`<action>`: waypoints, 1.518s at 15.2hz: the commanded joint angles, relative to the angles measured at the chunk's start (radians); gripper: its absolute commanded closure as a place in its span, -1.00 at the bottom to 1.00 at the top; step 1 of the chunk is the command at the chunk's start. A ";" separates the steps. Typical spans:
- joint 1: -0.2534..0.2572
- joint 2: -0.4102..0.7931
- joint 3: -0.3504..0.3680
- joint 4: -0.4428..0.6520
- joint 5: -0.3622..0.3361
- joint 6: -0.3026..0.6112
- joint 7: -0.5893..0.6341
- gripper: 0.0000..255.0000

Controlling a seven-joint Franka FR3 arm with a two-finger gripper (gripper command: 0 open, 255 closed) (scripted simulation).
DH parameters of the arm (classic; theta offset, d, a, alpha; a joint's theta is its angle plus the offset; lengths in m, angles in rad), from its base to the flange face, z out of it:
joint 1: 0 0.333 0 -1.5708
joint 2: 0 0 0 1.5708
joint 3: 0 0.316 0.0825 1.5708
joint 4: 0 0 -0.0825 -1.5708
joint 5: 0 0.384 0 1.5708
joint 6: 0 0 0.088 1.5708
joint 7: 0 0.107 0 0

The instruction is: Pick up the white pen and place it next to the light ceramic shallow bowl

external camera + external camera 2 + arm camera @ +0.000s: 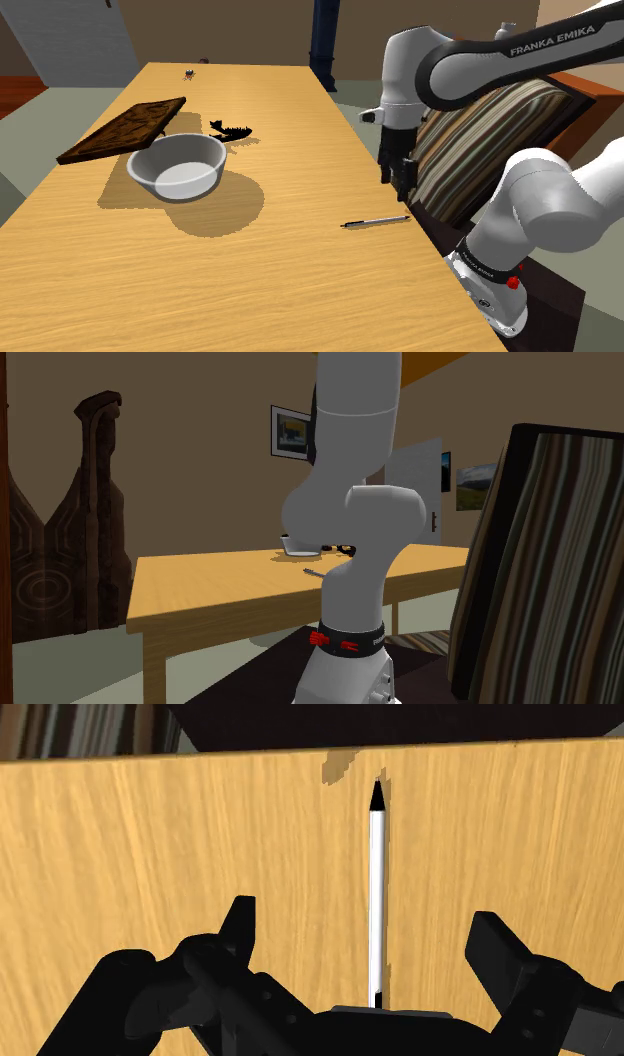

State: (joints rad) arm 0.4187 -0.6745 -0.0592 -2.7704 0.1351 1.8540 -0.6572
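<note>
Wooden table (250, 290): light surface, carrying all items. White Franka arm (480, 60): reaches over the table edge at the shoulder view's right. Dark wooden board (122, 130): lies just beyond the bowl, one corner overhanging its rim. Pale shallow bowl (178, 166): upright, well apart from the pen. Black gripper (365, 912): fingers spread, holding nothing, above the pen. White pen (375, 221): flat on the table near that edge, lying between the fingers, untouched.
</note>
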 commanded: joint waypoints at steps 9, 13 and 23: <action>0.058 0.026 0.005 -0.121 0.037 0.125 -0.083 -1.00; 0.058 0.026 0.005 -0.121 0.037 0.125 -0.083 -1.00; 0.058 0.026 0.005 -0.120 0.037 0.125 -0.083 1.00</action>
State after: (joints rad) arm 0.4769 -0.6485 -0.0542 -2.8902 0.1722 1.9788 -0.7400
